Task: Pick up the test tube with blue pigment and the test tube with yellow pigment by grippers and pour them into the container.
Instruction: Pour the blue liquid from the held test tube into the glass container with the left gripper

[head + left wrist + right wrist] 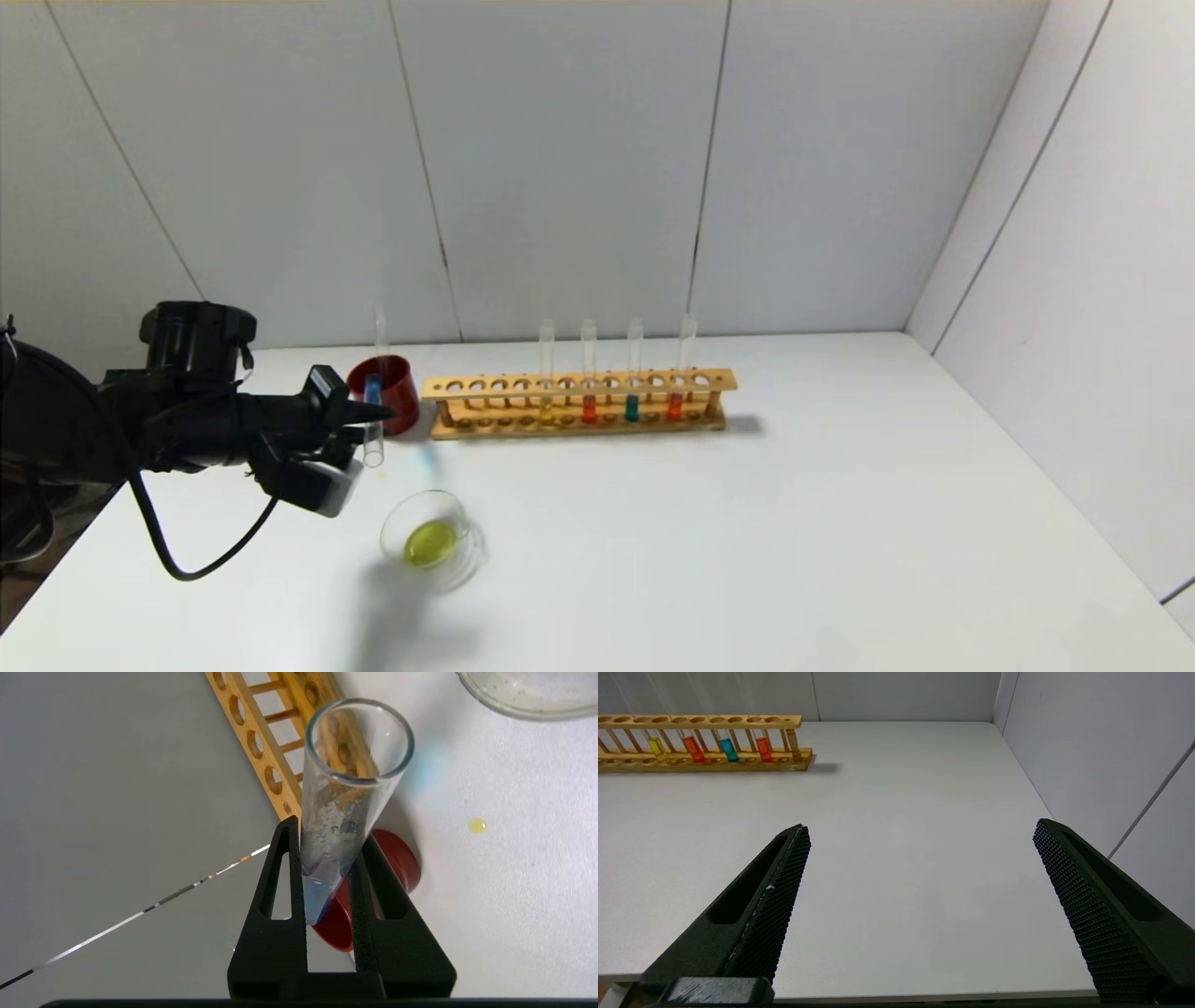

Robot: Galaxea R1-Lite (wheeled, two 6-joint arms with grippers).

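black left claw (373,412), textured fingers, grey-white block, looping black cable (177,551)

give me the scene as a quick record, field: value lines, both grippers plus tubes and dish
left gripper: shut on the test tube with blue pigment, held inverted, mouth down, in front of the red cup
blue pigment: small residue in the held tube
right gripper: open, over bare table, holding nothing
container: yellow-green liquid inside
rack: four tubes standing, amber-yellow, orange-red, teal-blue, orange-red
spill: yellow drop on table
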